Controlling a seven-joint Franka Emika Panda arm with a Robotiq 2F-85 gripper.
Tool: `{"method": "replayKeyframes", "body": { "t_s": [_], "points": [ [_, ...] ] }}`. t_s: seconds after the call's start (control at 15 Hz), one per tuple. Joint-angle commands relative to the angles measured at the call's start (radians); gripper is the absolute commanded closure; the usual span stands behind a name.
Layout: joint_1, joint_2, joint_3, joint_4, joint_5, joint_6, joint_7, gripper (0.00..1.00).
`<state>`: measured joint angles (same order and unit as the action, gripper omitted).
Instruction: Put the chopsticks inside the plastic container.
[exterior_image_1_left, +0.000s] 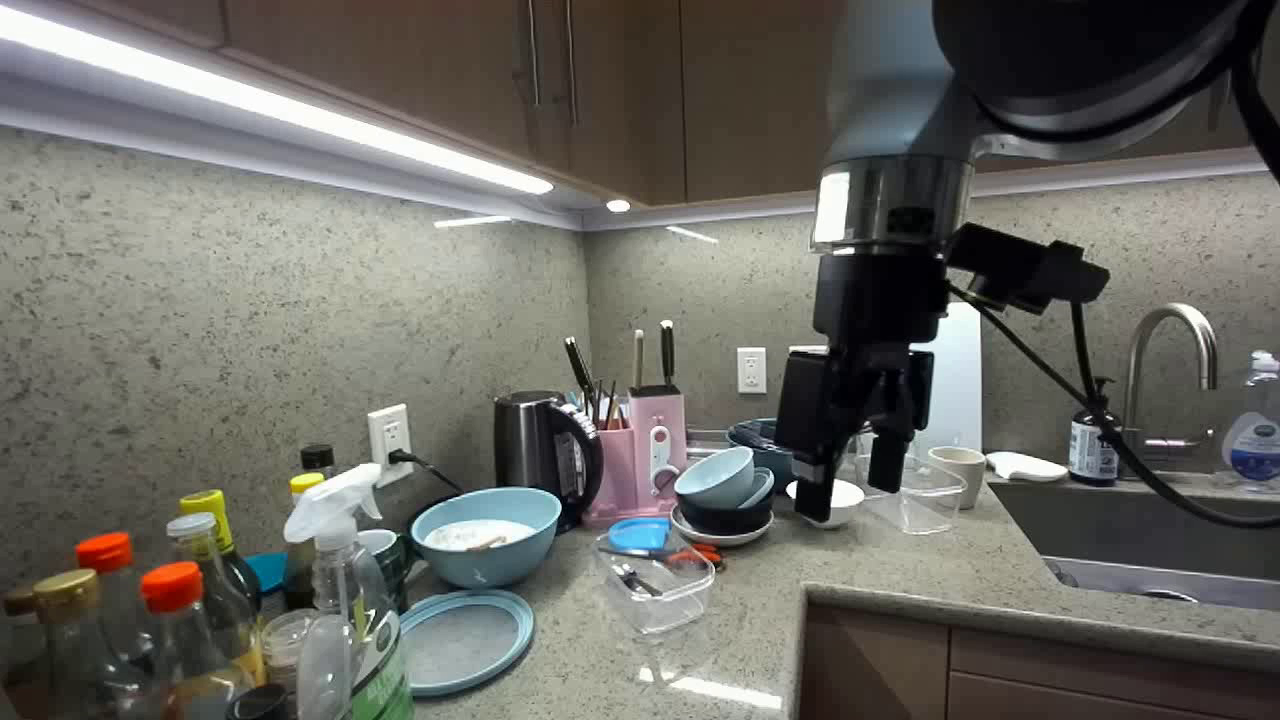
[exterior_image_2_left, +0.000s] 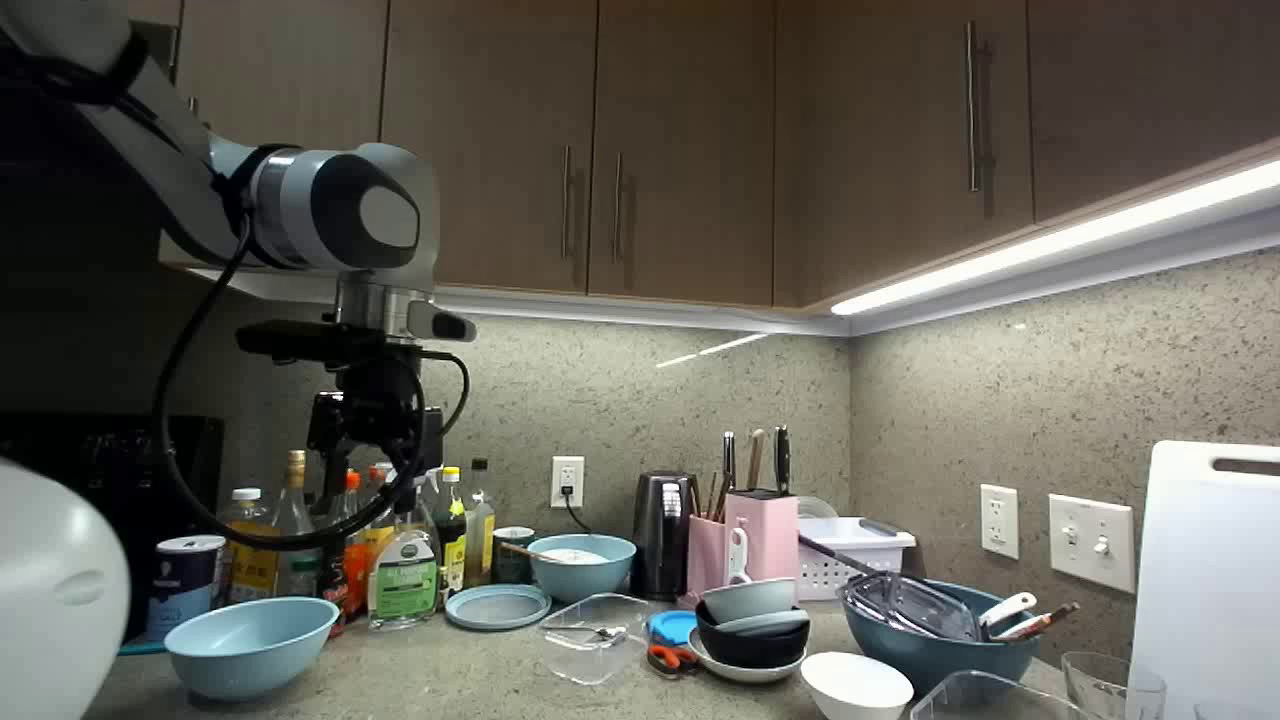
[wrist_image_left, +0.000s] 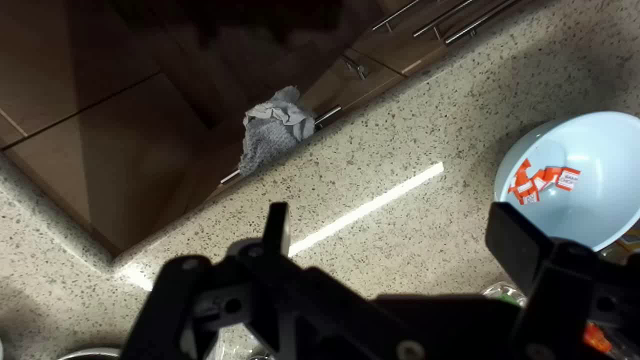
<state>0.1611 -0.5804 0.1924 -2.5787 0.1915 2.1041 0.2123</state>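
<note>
The gripper (wrist_image_left: 392, 220) hangs well above the counter (wrist_image_left: 420, 150), pointing down, jaws spread wide with nothing between them, a pale blue bowl (wrist_image_left: 600, 210) of red packets (wrist_image_left: 550, 177) lying below to one side. Toward the corner sits an uncovered clear plastic container (exterior_image_1_left: 670, 608) with cutlery (exterior_image_1_left: 637, 580) in it, likely the one meant. Farther on, well apart from the gripper, a pink holder (exterior_image_1_left: 617, 470) stands between the kettle (exterior_image_1_left: 525, 450) and the knife block (exterior_image_1_left: 643, 420); rising from it are what are probably the chopsticks (exterior_image_1_left: 612, 408), thin brown sticks too small to be sure of. They stand nearly upright, so the coming reach seems to turn on this: the gripper must pass beyond the container into the corner and close from above on tops whose long axis runs near its own downward line.
</note>
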Motion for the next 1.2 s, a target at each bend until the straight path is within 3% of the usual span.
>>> {"method": "replayKeyframes", "body": {
  "t_s": [0.0,0.33,0.53,0.8,1.13],
  "points": [
    [0.001,0.0,-0.002,0.002,-0.001,-0.002,0.001,0.0],
    [0.001,0.0,-0.002,0.002,-0.001,-0.002,0.001,0.0],
    [-0.034,0.036,0.033,0.001,-0.017,0.173,0.085,0.0],
    [-0.081,0.163,0.06,0.07,-0.126,0.336,0.106,0.0],
    [-0.12,0.311,0.049,0.187,-0.299,0.336,0.078,0.0]
  ]
}}
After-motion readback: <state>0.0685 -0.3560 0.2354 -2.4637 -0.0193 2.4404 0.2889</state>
